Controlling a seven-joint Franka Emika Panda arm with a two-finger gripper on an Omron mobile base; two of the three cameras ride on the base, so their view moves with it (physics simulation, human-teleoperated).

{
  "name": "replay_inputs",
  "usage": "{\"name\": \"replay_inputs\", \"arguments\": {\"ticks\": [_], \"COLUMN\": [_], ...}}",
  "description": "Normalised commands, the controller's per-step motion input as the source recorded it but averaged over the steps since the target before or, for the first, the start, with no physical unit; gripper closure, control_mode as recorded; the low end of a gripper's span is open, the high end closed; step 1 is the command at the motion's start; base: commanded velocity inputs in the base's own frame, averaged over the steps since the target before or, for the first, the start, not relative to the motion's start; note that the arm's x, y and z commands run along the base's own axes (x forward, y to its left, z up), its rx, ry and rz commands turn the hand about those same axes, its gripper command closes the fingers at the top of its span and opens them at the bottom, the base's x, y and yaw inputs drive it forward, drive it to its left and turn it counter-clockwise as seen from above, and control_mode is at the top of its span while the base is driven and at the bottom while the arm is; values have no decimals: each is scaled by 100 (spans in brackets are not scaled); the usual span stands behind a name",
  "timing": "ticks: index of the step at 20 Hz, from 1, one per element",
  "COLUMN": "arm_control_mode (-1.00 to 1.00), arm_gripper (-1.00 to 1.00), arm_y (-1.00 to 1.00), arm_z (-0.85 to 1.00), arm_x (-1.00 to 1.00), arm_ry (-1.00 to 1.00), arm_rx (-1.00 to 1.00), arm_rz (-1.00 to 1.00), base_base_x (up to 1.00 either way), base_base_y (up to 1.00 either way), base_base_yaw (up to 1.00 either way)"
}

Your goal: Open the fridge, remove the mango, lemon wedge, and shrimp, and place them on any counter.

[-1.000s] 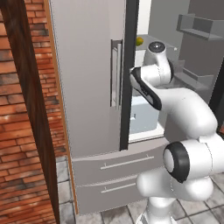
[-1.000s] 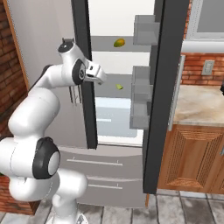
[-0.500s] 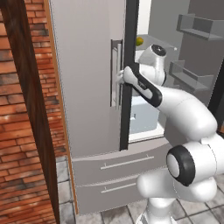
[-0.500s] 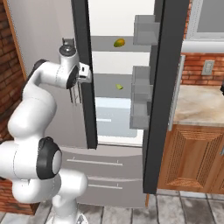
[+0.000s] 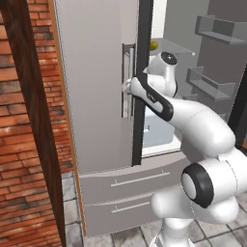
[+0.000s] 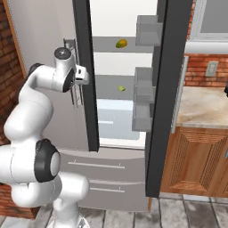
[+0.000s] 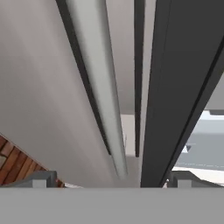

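The fridge (image 5: pixel 96 96) has its left door closed and its right door (image 6: pixel 169 89) swung wide open. On the upper shelf inside lies the mango (image 6: pixel 121 43), also visible as a mango (image 5: pixel 154 45) just behind my wrist. One shelf lower sits the lemon wedge (image 6: pixel 121 88). The shrimp is hidden. My gripper (image 5: pixel 129 88) is at the closed left door's silver handle (image 5: pixel 127 72). In the hand view the gripper (image 7: pixel 111 177) is open, and the handle (image 7: pixel 100 87) runs between its two fingertips (image 7: pixel 41 178). Nothing is held.
A brick wall with a dark wooden post (image 5: pixel 29 120) stands close on the left. Two drawers (image 5: pixel 130 181) sit below the doors. The counter (image 6: pixel 202 104) over brown cabinets lies right of the open door, whose bins (image 6: pixel 144 93) jut into the opening.
The hand has swung left, from in front of the open fridge compartment over to the closed left door's handle. The jaws have stayed open.
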Motion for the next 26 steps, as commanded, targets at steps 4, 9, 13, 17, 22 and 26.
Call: {"name": "replay_inputs", "arguments": {"ticks": [4,9,13,17,22,26], "arm_control_mode": [-100,-100,-100,-100,-100,-100], "arm_gripper": [-100,-100,-100,-100,-100,-100], "arm_y": [8,2,0,0,1,9], "arm_z": [28,54,52,37,1,-37], "arm_x": [0,3,17,18,34,44], "arm_ry": [-1,-4,-2,-6,-12,-10], "arm_rx": [0,0,0,0,0,0], "arm_rz": [-7,-8,-7,-8,-10,-11], "base_base_x": [0,0,0,0,0,0], "base_base_y": [0,0,0,0,0,0], "base_base_yaw": [0,0,0,0,0,0]}}
